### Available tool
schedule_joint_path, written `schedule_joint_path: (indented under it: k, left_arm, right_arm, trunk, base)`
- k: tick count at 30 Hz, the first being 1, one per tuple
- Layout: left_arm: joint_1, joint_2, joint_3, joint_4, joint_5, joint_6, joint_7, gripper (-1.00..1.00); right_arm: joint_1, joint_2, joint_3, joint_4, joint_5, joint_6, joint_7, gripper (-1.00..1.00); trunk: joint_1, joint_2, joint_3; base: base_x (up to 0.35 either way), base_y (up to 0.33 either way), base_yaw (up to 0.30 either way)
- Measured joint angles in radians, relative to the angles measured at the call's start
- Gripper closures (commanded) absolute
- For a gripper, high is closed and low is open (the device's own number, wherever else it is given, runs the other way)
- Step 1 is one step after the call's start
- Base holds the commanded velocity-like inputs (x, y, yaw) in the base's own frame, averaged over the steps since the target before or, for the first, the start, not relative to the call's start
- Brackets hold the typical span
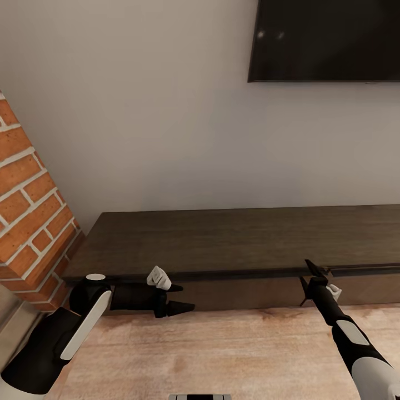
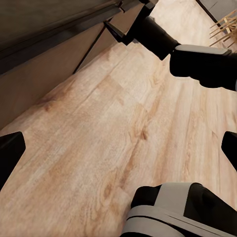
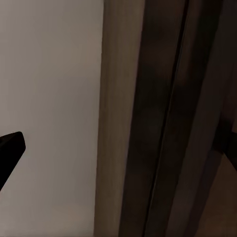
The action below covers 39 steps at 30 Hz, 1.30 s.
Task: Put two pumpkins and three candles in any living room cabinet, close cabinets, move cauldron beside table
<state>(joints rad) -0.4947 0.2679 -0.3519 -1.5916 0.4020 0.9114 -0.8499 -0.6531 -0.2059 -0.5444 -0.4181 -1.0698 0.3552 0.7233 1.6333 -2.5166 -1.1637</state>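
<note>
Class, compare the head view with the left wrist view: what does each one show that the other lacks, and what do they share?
The head view alone has the brick column, the wall-mounted TV and the left hand, open, pointing along the cabinet front. The left wrist view alone has pale wooden sticks at one corner. Both share the wood floor, the cabinet front and the right hand, open at the cabinet's top edge.
</note>
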Motion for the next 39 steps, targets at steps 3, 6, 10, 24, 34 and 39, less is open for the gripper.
schedule_joint_path:
  k: [3, 6, 10, 24, 34, 39]
  left_arm:
    - [0.000, 0.000, 0.000, 0.000, 0.000, 0.000, -0.001, -1.00]
    - [0.000, 0.000, 0.000, -0.001, 0.000, 0.000, -0.001, -1.00]
    - [0.000, 0.000, 0.000, -0.001, 0.000, 0.000, -0.001, -1.00]
    - [0.000, 0.000, 0.000, 0.000, 0.000, 0.000, 0.000, -1.00]
    - [0.000, 0.000, 0.000, 0.000, 0.000, 0.000, 0.000, -1.00]
    - [0.000, 0.000, 0.000, 0.000, 0.000, 0.000, 0.000, -1.00]
  right_arm:
    - [0.000, 0.000, 0.000, 0.000, 0.000, 0.000, 0.000, -1.00]
    - [0.000, 0.000, 0.000, 0.001, 0.000, 0.000, 0.000, -1.00]
    - [-0.001, 0.000, 0.000, 0.001, 0.000, 0.000, 0.000, -1.00]
    - [-0.001, 0.000, -0.002, -0.008, -0.013, 0.007, 0.004, -1.00]
    - [-0.001, -0.003, -0.002, -0.008, -0.013, 0.009, 0.016, -1.00]
    - [-0.001, -0.004, 0.001, -0.014, -0.013, 0.012, 0.021, -1.00]
  trunk:
    - [0.000, 0.000, 0.000]
    - [0.000, 0.000, 0.000]
    - [0.000, 0.000, 0.000]
    - [0.001, -0.001, -0.011]
    - [0.005, -0.003, -0.046]
    - [0.007, -0.004, -0.062]
  base:
    - [0.000, 0.000, 0.000]
    - [0.000, 0.000, 0.000]
    - [0.000, 0.000, 0.000]
    - [0.000, 0.000, 0.000]
    - [0.000, 0.000, 0.000]
    - [0.000, 0.000, 0.000]
